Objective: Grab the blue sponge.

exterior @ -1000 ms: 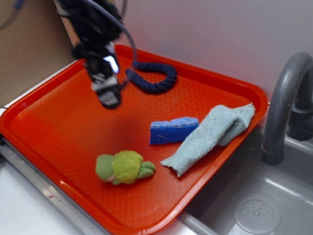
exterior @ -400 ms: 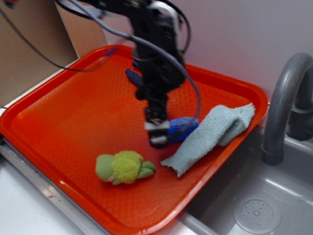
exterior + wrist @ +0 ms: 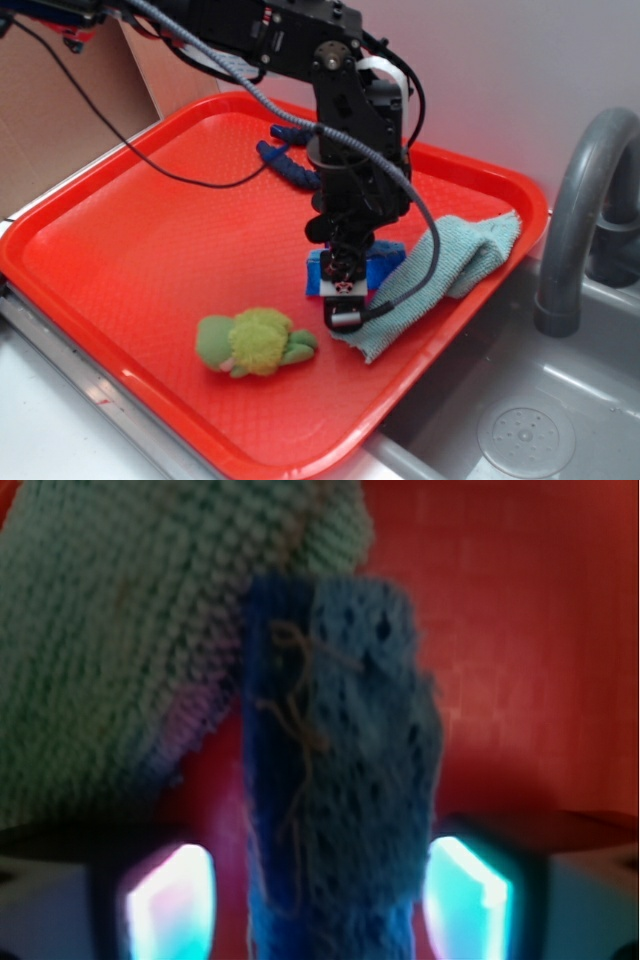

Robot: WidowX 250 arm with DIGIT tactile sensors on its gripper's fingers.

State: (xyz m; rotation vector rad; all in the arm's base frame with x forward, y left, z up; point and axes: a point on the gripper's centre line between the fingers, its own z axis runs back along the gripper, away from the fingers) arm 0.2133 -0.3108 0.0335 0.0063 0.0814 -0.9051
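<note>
The blue sponge [image 3: 384,263] lies on the orange tray [image 3: 120,250], mostly hidden by the arm in the exterior view. My gripper [image 3: 341,292] is lowered straight over it and stands open, one finger on each side. In the wrist view the blue sponge [image 3: 340,780] runs up the middle between the two glowing fingers [image 3: 170,900]. A strip of tray shows between the sponge and the left finger, while the right finger is very close to the sponge's edge. The gripper [image 3: 318,905] does not squeeze the sponge.
A pale grey-blue cloth [image 3: 465,250] lies against the sponge's right end, also in the wrist view as the cloth [image 3: 110,630]. A green plush toy [image 3: 255,342] sits in front, a navy rope [image 3: 285,165] behind. A grey faucet [image 3: 585,200] and sink [image 3: 520,420] are at right.
The arm swung from the tray's back left, past the rope, to the right and down. The gripper now straddles the sponge, which has not moved.
</note>
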